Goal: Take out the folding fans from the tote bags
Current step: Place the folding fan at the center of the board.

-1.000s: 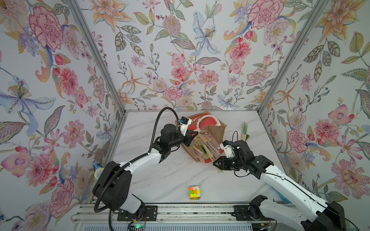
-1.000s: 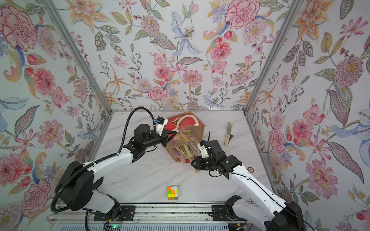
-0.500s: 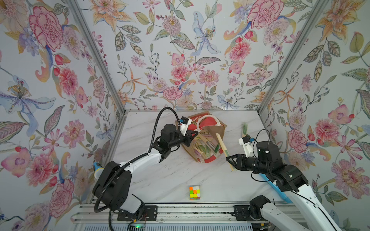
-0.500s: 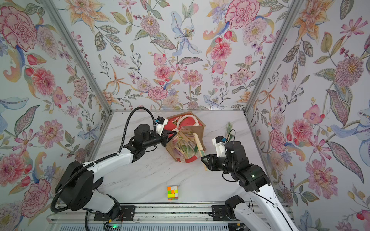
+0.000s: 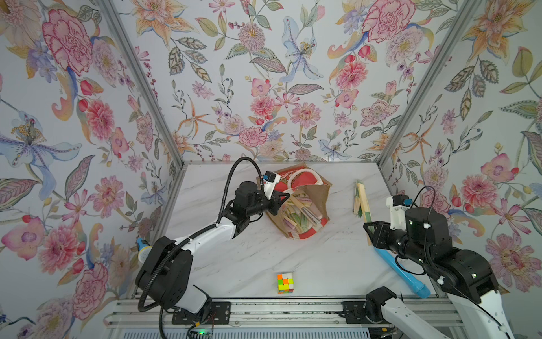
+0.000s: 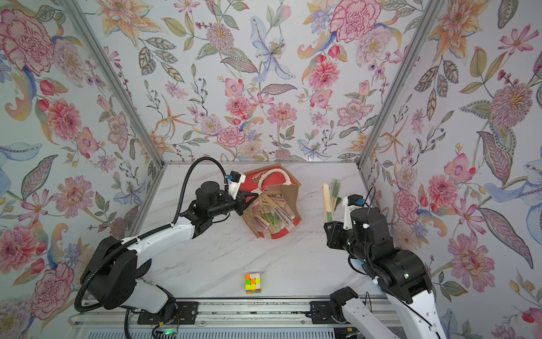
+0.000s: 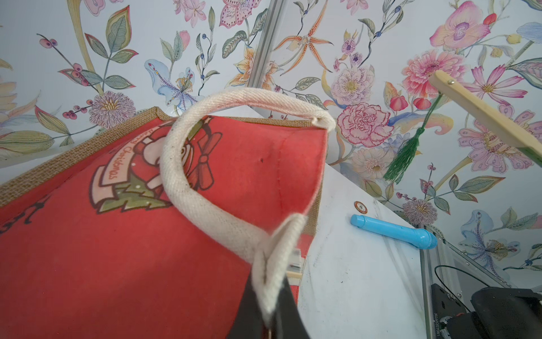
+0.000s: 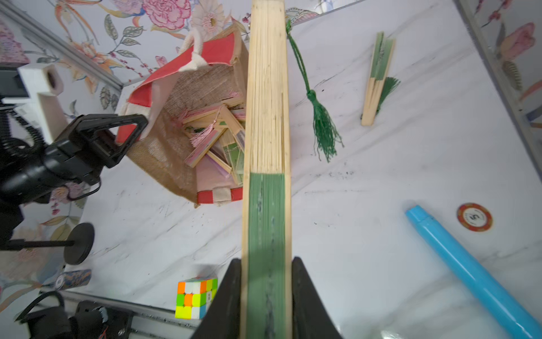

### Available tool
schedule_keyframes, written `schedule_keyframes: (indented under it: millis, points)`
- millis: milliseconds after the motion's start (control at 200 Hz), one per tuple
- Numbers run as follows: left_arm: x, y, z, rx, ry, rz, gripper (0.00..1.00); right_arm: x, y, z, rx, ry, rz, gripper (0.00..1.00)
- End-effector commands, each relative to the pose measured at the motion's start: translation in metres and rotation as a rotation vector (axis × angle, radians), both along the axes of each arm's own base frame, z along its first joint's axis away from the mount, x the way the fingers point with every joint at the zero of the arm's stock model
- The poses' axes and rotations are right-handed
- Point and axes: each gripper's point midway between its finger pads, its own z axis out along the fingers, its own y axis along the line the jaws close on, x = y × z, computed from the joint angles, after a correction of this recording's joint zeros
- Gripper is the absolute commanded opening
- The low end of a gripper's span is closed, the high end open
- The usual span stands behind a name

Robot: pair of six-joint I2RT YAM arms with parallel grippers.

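Currently, right claw (image 8: 266, 277) pinches a slim, green-pleated bamboo fan (image 8: 267, 102) near the surface (image 5: 258, 258)'s right edge; left claw (image 7: 271, 311) clamps the woven cream handle (image 7: 202, 205) of the boxy jute bag (image 5: 318, 195).

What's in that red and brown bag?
A jumble of closed folding fans fills the bag: bamboo sticks with pink, green and purple pleats, one with a pink tassel. Whatever lies under that pile, and the bag's bottom, is covered.
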Motion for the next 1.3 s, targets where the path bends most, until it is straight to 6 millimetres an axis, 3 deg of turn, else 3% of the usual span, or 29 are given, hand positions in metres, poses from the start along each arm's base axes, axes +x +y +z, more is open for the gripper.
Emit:
schedule_keyframes:
  millis: [0, 385, 545, 736, 936, 1081, 1181, 1291]
  points:
    - [0.001, 0.001, 0.018, -0.021, -0.023, -0.020, 0.00, 0.025, -0.022, -0.006, -0.171, 0.022, -0.053, 0.12]
    - [0.004, 0.009, 0.014, -0.017, -0.005, -0.004, 0.00, 0.145, -0.051, -0.049, -0.136, 0.045, -0.044, 0.08]
    - [0.005, 0.011, 0.015, -0.014, -0.006, 0.001, 0.00, 0.191, -0.066, -0.098, -0.131, 0.114, -0.046, 0.08]
    - [0.005, 0.012, 0.016, -0.016, -0.002, 0.004, 0.00, 0.231, -0.087, -0.175, -0.198, 0.246, -0.076, 0.08]
    - [0.005, 0.011, 0.015, -0.030, 0.007, 0.005, 0.00, 0.256, -0.091, -0.242, -0.195, 0.385, -0.109, 0.08]
    - [0.005, 0.012, 0.016, -0.029, 0.005, 0.006, 0.00, 0.254, -0.087, -0.280, -0.193, 0.472, -0.102, 0.09]
    - [0.005, 0.013, 0.015, -0.012, 0.002, 0.012, 0.00, 0.250, -0.085, -0.290, -0.183, 0.499, -0.101, 0.15]
    - [0.005, 0.015, 0.016, -0.002, -0.003, 0.017, 0.00, 0.245, -0.082, -0.285, -0.168, 0.492, -0.100, 0.36]
